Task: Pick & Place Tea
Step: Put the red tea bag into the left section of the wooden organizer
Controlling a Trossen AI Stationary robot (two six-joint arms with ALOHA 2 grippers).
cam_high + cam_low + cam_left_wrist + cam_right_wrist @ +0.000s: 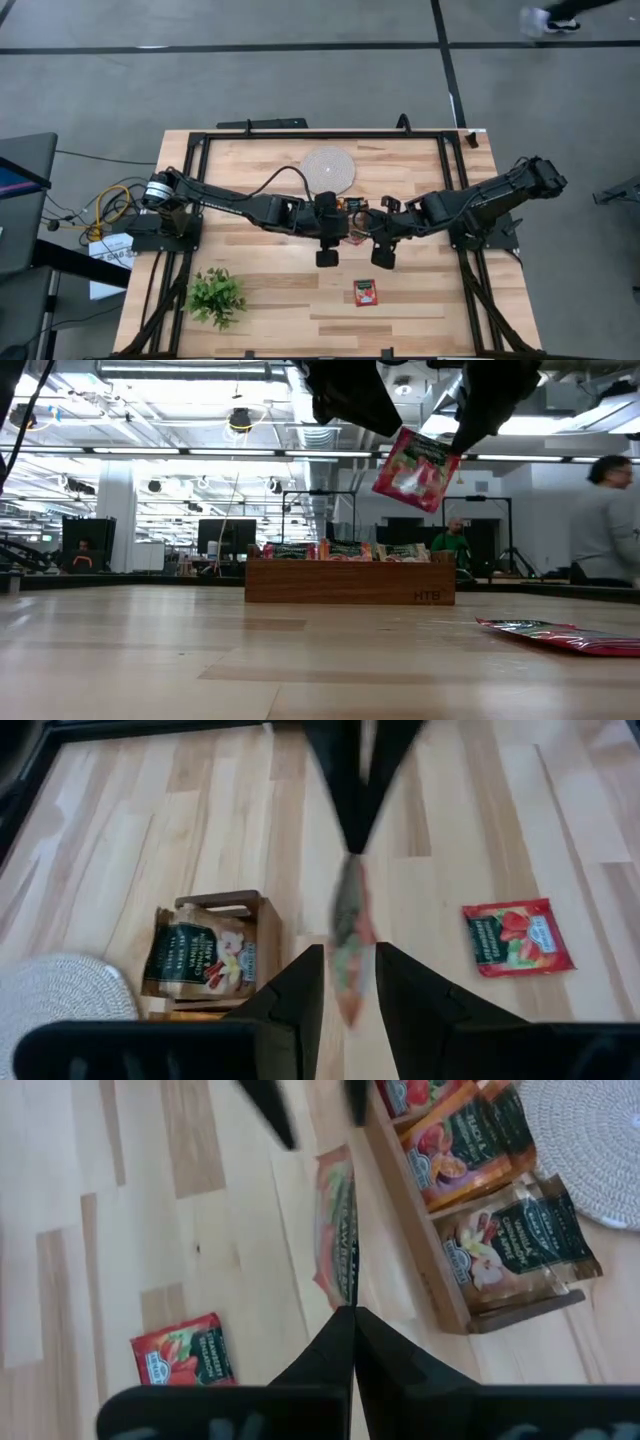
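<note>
Your right gripper (350, 1315) has its fingers pressed together on the edge of a red tea sachet (413, 468), which hangs tilted in the air above the table (420, 320), just in front of the wooden tray (350, 582). Your left gripper (348, 985) meets it from the other side: its two fingers (300, 990) stand a little apart with an upper corner of the same sachet between them, though you cannot tell from these views whether they actually press on it. From above, both arms come together near the middle of the table, with the tray mostly hidden beneath them. The tray holds more sachets standing in its compartments, among them a dark green-topped one (520, 1240) at the right end, and orange ones (465, 1145) in the next compartment. A second red sachet (365, 292) lies flat on the bare wood toward the table's front edge, well apart from the tray. A small green plant (215, 296) sits near the front left corner. In the room behind, a person (605, 525) stands at the far right.
</note>
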